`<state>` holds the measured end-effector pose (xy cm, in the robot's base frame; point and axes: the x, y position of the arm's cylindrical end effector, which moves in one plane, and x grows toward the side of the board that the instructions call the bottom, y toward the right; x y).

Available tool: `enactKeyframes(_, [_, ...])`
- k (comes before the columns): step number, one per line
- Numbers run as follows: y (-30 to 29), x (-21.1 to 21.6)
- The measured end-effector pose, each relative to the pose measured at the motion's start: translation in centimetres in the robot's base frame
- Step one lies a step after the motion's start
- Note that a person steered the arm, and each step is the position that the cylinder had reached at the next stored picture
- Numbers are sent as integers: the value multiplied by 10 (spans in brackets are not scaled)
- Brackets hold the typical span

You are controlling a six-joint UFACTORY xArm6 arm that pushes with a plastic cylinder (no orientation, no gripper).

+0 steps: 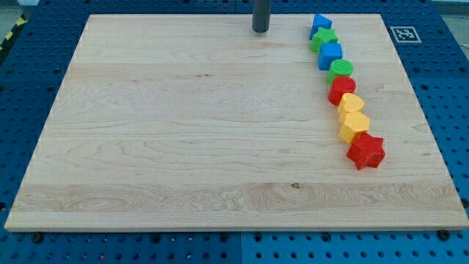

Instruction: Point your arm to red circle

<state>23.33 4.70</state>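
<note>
The red circle block [341, 89] lies on the wooden board [183, 132] at the view's right, in the middle of a curved line of blocks. My tip [260, 30] stands near the view's top centre, well to the left of and above the red circle, touching no block. In the line from top to bottom are a blue triangle [319, 23], a green block [324, 39], a blue block [330, 54], a green circle [341, 70], the red circle, a yellow heart-like block [355, 125], a yellow hexagon block and a red star [366, 151].
The board rests on a blue perforated table [29, 88]. A black-and-white marker tag [404, 34] sits off the board's top right corner.
</note>
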Motion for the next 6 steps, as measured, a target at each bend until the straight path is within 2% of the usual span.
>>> enactKeyframes(1, [0, 6])
enactKeyframes(3, [7, 120])
enactKeyframes(4, [41, 169])
enactKeyframes(6, [62, 177])
